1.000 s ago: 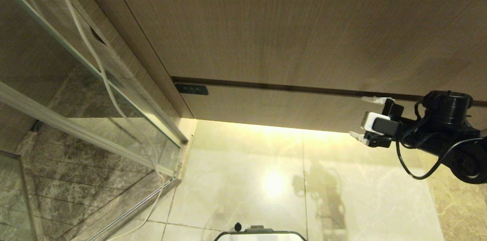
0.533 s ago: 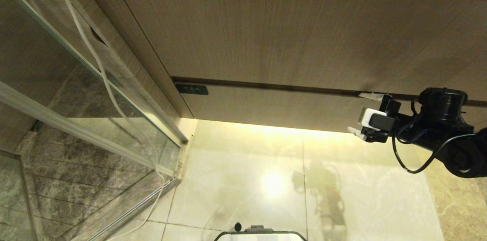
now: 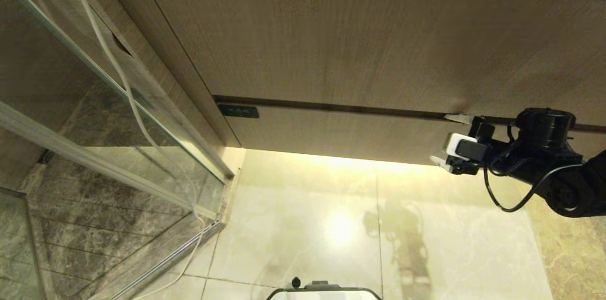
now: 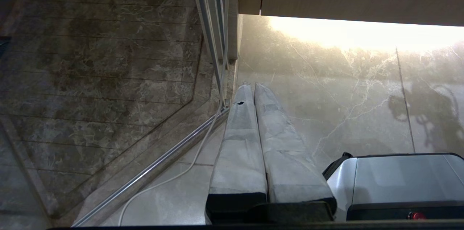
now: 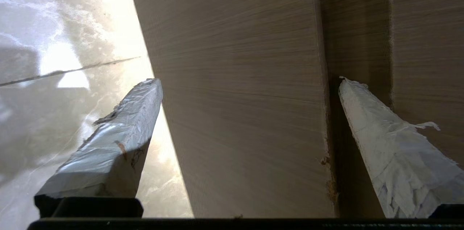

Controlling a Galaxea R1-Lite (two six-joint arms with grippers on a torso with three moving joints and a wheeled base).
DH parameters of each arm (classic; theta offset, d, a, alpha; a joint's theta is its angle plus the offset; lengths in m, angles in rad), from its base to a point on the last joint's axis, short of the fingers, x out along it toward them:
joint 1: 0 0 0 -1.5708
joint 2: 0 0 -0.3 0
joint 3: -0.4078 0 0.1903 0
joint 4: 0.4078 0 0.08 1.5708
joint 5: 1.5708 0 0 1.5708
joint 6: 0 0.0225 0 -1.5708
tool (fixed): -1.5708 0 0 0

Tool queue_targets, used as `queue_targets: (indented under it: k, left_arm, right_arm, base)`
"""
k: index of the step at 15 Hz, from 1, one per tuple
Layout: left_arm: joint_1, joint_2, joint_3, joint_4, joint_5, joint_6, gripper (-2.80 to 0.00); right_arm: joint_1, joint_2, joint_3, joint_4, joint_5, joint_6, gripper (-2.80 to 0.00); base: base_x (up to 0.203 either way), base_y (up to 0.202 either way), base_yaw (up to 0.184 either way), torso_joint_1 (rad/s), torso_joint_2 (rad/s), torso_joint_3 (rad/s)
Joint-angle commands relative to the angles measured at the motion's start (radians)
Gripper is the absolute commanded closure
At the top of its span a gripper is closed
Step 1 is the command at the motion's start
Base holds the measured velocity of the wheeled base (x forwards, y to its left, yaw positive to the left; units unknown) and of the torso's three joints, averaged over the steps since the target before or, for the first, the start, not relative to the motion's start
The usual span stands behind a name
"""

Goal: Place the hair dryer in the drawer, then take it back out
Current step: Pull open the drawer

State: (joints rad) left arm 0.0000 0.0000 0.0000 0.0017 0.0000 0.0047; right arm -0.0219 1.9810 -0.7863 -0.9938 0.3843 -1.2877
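Right hand (image 3: 447,141) spread wide, straddling closed drawer (image 3: 341,132) front

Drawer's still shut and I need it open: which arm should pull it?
Right. The right gripper is open, straddling the drawer front; the left gripper hangs shut over the floor.

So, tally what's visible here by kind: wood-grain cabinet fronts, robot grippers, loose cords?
Wood-grain cabinet fronts: 2, the shallow labelled drawer and the taller plain panel above it.
Robot grippers: 2, the right gripper open at the drawer front, the left gripper shut above the floor.
White cords: 1, by the glass.
Total: 5.
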Motion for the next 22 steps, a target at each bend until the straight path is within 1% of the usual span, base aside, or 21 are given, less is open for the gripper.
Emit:
queue_targets:
  k: [1,9,10,13,15,18,22]
  left_arm:
    - [0.000,-0.001,0.000,0.000,0.000,0.000,0.00]
    - [0.000,0.000,0.002,0.000,0.000,0.000,0.00]
    - [0.000,0.000,0.000,0.000,0.000,0.000,0.00]
    - [0.000,0.000,0.000,0.000,0.000,0.000,0.00]
    - [0.000,0.000,0.000,0.000,0.000,0.000,0.00]
    - [0.000,0.000,0.002,0.000,0.000,0.000,0.00]
    - [0.000,0.000,0.001,0.000,0.000,0.000,0.00]
  right_arm:
    - [-0.001,0.026,-0.021,-0.006,0.001,-0.007,-2.80]
    - [-0.014,0.065,-0.076,0.013,-0.005,-0.012,-2.80]
    - [-0.017,0.064,-0.074,0.038,-0.032,-0.015,-2.80]
    - [-0.026,0.048,-0.079,0.129,-0.070,-0.015,-2.80]
    - [-0.033,0.029,-0.073,0.175,-0.070,-0.018,-2.80]
    - [-0.052,-0.004,-0.057,0.232,-0.068,-0.055,-2.80]
    - [-0.055,-0.028,-0.039,0.260,-0.069,-0.056,-2.80]
  base:
    - [0.000,0.000,0.000,0.000,0.00,0.000]
    - [0.000,0.000,0.000,0.000,0.00,0.000]
    - [0.000,0.000,0.000,0.000,0.00,0.000]
    - [0.000,0.000,0.000,0.000,0.00,0.000]
    - [0.000,0.000,0.000,0.000,0.00,0.000]
    - [0.000,0.000,0.000,0.000,0.00,0.000]
    - [0.000,0.000,0.000,0.000,0.00,0.000]
